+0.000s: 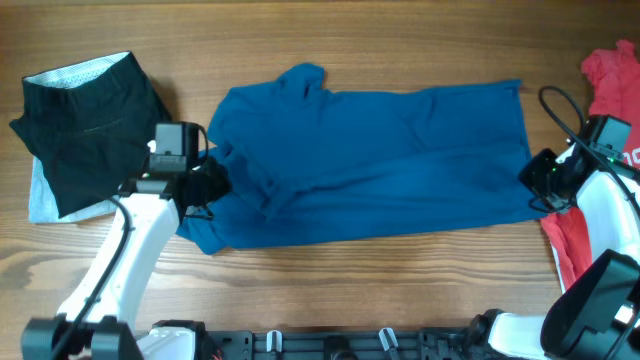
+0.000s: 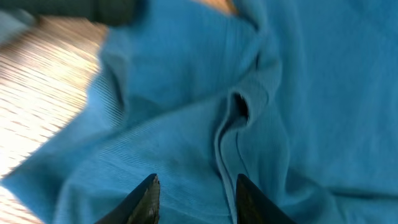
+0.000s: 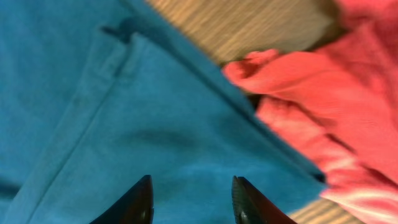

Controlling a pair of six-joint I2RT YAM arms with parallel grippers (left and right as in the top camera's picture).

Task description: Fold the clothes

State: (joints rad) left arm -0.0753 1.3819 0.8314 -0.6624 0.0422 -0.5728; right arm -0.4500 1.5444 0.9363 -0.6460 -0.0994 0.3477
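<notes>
- Large deep-blue collared shirt (image 1: 380, 160) lies spread across the middle of the wooden bench (image 1: 300, 40).
- My left jaws: parted, empty, over its rumpled left end.
- My right jaws: parted, empty, over its right hem, beside the red T-shirt (image 1: 610, 75).
- Black garment (image 1: 85, 130) sits near the left edge.

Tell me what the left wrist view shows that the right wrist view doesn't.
Only the left wrist view: the left hand, fingers apart, over a puckered fold with a small dark slit in the blue shirt.
Only the right wrist view: the right hand, fingers apart, over the shirt's straight edge, with the red garment beside that edge.
Both: the same blue shirt filling most of the frame, and a patch of wooden table.
</notes>
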